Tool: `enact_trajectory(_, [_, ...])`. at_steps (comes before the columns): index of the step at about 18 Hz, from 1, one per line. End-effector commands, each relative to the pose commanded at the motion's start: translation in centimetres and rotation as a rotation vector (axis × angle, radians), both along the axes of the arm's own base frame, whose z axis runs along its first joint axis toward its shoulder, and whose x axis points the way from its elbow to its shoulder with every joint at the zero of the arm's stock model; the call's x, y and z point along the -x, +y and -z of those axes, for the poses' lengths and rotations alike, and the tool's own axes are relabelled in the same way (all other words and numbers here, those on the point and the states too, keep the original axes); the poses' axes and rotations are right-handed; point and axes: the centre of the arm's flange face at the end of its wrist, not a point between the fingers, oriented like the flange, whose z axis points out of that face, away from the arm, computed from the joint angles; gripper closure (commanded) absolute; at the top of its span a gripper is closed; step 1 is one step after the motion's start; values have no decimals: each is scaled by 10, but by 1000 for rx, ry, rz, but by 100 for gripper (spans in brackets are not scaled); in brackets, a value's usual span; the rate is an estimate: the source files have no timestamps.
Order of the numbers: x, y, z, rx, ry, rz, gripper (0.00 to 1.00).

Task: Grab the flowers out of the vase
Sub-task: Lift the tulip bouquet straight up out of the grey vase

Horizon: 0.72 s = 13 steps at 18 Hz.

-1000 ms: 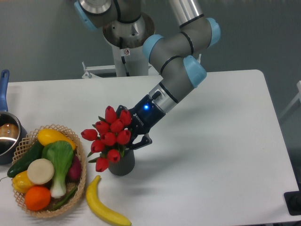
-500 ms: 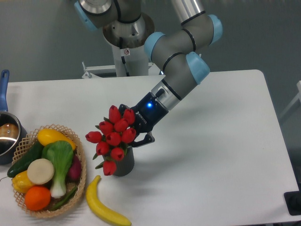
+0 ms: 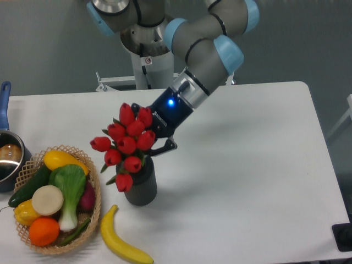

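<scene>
The flowers [image 3: 125, 147] are a bunch of red tulip buds with green leaves, above the dark grey ribbed vase [image 3: 141, 187]. The vase stands upright on the white table, left of centre. My gripper [image 3: 153, 141] reaches in from the upper right and is shut on the bunch just behind the buds. The stems are hidden behind the buds and the vase rim, so I cannot tell how much of them is still inside the vase. The lowest bud hangs over the vase's left side.
A wicker basket [image 3: 93, 212] with vegetables and fruit stands at the front left. A banana [image 3: 122, 242] lies on the table in front of the vase. A metal pot with a blue handle [image 3: 7, 151] is at the left edge. The arm's base [image 3: 146, 52] is behind the table.
My gripper has moved up and slightly back with the flowers in it. The bunch has risen relative to the vase, showing more of the vase's body. The vase has stayed in place.
</scene>
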Motion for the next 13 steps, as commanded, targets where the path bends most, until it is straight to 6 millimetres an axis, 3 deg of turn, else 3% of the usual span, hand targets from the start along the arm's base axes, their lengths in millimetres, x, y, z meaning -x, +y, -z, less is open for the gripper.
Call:
enact_trajectory(8, [9, 8, -55, -28, 20, -30, 59])
enact_trajectory(13, [31, 1, -91, -47, 34, -83, 59])
